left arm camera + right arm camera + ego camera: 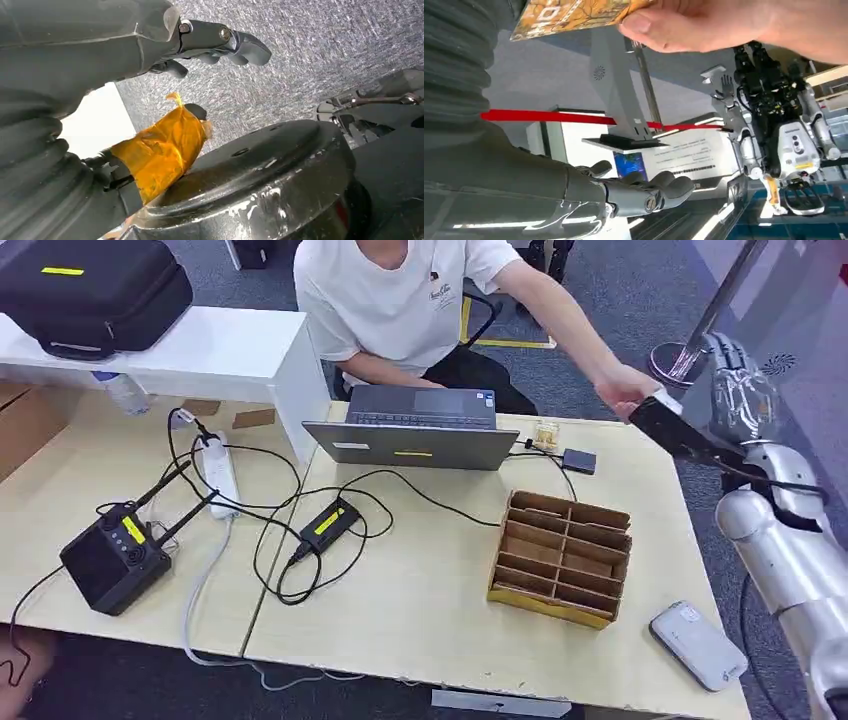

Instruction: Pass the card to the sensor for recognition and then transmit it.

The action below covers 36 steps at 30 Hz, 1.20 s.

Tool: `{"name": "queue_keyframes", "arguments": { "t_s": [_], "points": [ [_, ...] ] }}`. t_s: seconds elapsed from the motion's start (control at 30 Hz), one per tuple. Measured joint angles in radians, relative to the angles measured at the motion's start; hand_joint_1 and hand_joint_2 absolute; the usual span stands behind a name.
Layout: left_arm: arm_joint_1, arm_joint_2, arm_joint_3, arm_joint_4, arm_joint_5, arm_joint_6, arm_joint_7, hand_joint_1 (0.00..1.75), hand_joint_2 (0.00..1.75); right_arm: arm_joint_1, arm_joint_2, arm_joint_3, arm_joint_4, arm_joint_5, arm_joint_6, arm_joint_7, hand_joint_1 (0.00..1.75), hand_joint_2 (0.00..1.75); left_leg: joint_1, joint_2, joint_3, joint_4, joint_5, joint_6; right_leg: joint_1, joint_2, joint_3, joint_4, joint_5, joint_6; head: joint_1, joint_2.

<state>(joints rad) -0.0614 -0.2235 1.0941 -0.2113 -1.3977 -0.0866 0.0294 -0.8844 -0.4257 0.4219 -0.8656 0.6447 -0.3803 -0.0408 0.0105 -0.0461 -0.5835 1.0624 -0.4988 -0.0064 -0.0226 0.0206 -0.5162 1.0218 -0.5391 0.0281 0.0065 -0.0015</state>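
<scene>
A person in a white shirt reaches across the table and holds a card [665,425] out beside my raised right hand [740,390]. In the right wrist view the card [574,15] is orange-gold and printed, pinched by the person's fingers [684,25]. My right hand's fingers [649,192] are stretched out and apart from the card, holding nothing. A flat grey-white sensor device [697,644] lies at the table's front right corner. My left hand [215,40] hangs over grey carpet with nothing in it, its thumb [160,150] wrapped in orange tape.
A cardboard divider box [560,555] stands on the table [420,620] left of the sensor. An open laptop [415,430], a small black box [578,461], cables, a power adapter [328,523], a power strip [220,475] and a black antenna unit [115,560] lie further left.
</scene>
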Motion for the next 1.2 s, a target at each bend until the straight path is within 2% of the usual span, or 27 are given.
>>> {"name": "queue_keyframes", "arguments": {
  "t_s": [0.03, 0.07, 0.1, 0.37, 1.03, 1.2],
  "points": [
    [0.0, 0.0, 0.0, 0.0, 0.0, 0.0, 0.0, 0.0, 1.75, 0.0, 0.002, 0.001, 0.001, 0.0, -0.001, 0.0, 0.0, 1.75, 0.0, 0.0, 0.0, 0.0, 0.0, 0.0, 0.0, 0.0, 0.0, 0.0, 0.0, 0.0, 0.0, 0.0],
    [0.0, 0.0, 0.0, 0.0, 0.0, 0.0, 0.002, 0.0, 1.75, 0.0, 0.003, 0.002, 0.002, -0.003, -0.003, 0.0, 0.45, 1.75, 0.0, 0.0, 0.0, 0.0, 0.0, 0.0, 0.0, 0.0, 0.0, 0.0, 0.0, 0.0, 0.0, 0.0],
    [0.0, 0.0, 0.0, 0.0, 0.0, 0.0, 0.003, 0.0, 1.75, 0.001, 0.004, 0.002, 0.002, -0.008, -0.004, 0.0, 1.75, 1.75, 0.0, 0.0, 0.0, 0.0, 0.0, 0.0, 0.0, 0.0, 0.0, 0.0, 0.0, 0.0, 0.0, 0.0],
    [0.0, -0.001, 0.0, 0.0, -0.001, 0.0, 0.009, 0.0, 1.75, 0.032, 0.004, 0.002, -0.015, -0.032, -0.038, -0.024, 1.75, 1.75, 0.0, 0.0, 0.0, 0.0, 0.0, 0.0, 0.0, 0.0, -0.001, 0.0, 0.001, -0.001, 0.0, 0.0],
    [0.0, -0.001, 0.0, 0.0, 0.003, -0.01, 0.009, 0.0, 1.75, 0.072, 0.0, -0.012, -0.08, -0.028, -0.037, -0.027, 1.75, 1.75, 0.0, 0.001, 0.0, 0.0, 0.0, 0.0, 0.0, 0.001, -0.001, 0.0, 0.001, -0.001, 0.0, 0.0],
    [0.001, -0.002, 0.0, 0.0, 0.003, 0.001, 0.009, 0.0, 1.75, 0.1, -0.032, -0.014, -0.119, 0.036, -0.046, -0.009, 1.75, 1.75, 0.0, 0.0, 0.0, 0.001, 0.0, 0.0, 0.0, 0.0, -0.002, 0.0, 0.001, -0.001, 0.0, 0.0]
  ]
}}
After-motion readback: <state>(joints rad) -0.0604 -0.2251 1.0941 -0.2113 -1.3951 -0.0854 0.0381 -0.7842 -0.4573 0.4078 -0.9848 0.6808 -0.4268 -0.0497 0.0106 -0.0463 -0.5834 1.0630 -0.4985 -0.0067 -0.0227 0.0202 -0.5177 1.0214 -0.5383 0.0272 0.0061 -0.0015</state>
